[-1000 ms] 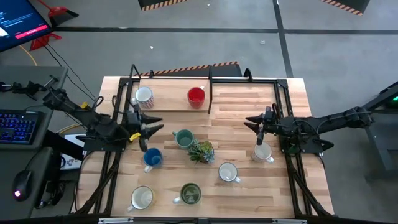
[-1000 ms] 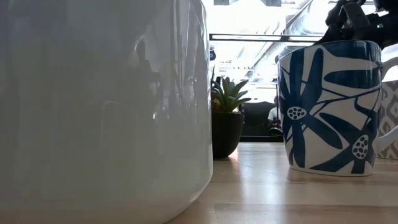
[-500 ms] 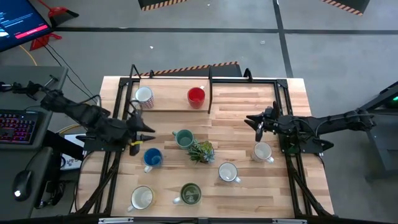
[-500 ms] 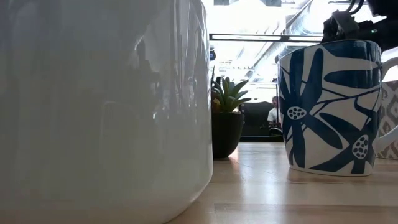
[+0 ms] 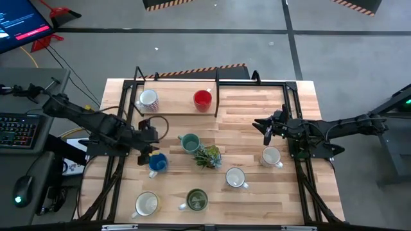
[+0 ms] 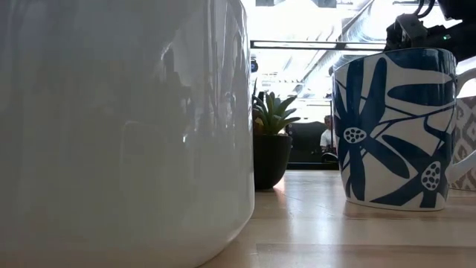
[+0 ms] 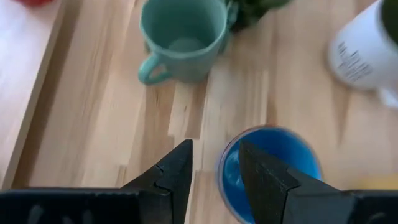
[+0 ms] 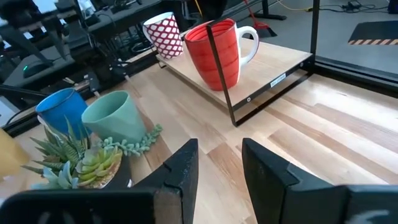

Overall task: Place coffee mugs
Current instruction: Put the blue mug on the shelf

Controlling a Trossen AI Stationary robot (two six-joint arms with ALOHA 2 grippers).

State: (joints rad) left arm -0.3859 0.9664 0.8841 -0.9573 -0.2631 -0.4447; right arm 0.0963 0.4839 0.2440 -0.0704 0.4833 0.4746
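The left gripper [image 5: 149, 142] hangs over the surface [image 5: 257, 192] with its jaws a little apart and nothing between them. The blue mug [image 5: 157, 163] stands just below and ahead of it; in the left wrist view one finger [image 7: 264, 177] lies over the blue mug's [image 7: 270, 163] rim while the other finger stands outside the wall, so the rim sits near the gap, though whether anything touches cannot be told. Farther ahead of this gripper is the teal mug [image 5: 189, 143], with the small plant [image 5: 208, 156] just beyond it.

The right gripper [image 5: 264, 126] hovers over bare wood, jaws also a little apart and empty. A white mug [image 5: 271, 156] stands just beside it, toward the front edge. Well ahead of it, on the low raised board [image 5: 176, 108], stand the red mug [image 5: 203, 99] and a white mug with a red pattern [image 5: 148, 99].

Farther from both grippers, toward the front, stand another white mug [image 5: 235, 178], the olive green mug [image 5: 196, 199] and a cream mug [image 5: 147, 204]. In the low view, a mug with blue leaf print [image 6: 394, 126] stands beside a large white one [image 6: 123, 126].
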